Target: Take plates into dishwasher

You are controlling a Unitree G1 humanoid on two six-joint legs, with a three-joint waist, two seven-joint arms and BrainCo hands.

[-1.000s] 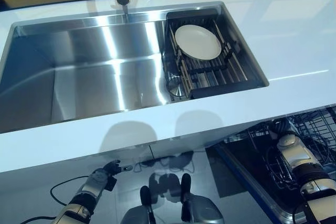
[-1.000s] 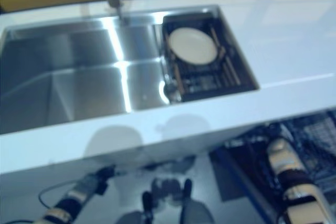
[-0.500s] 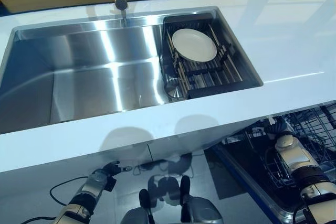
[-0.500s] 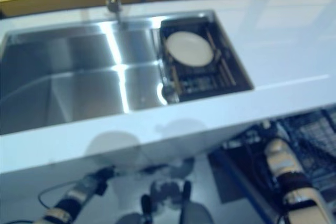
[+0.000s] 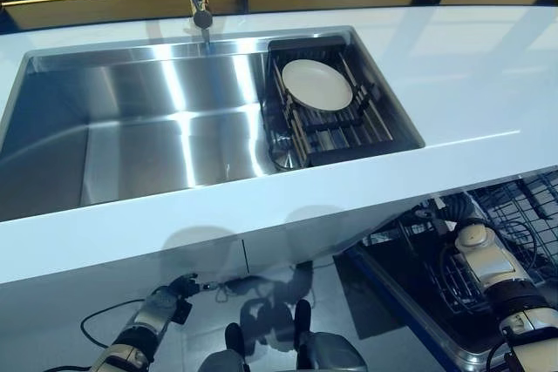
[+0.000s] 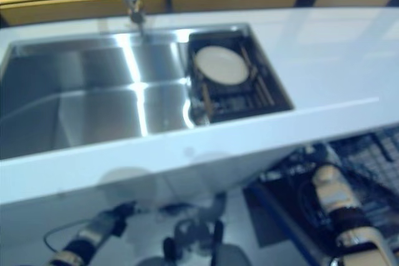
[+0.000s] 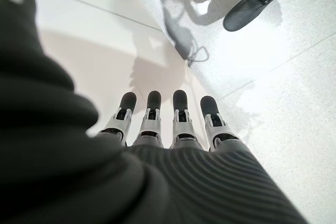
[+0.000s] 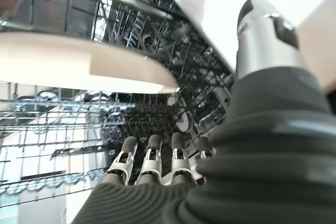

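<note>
Right hand (image 8: 157, 169) has its fingers straight and empty over the dishwasher's black wire rack (image 8: 157, 103), left hand (image 7: 168, 124) hangs loose by the white cabinet front (image 7: 79, 40), and the round cream plate (image 5: 316, 84) lies tilted, face up, in the dark slatted drainer (image 5: 349, 128) in the steel sink (image 5: 131, 128).

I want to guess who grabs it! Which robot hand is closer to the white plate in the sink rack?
Right. The right hand is low in the dishwasher rack, below the counter under the plate. The left hand hangs farther off, down near the floor.
</note>
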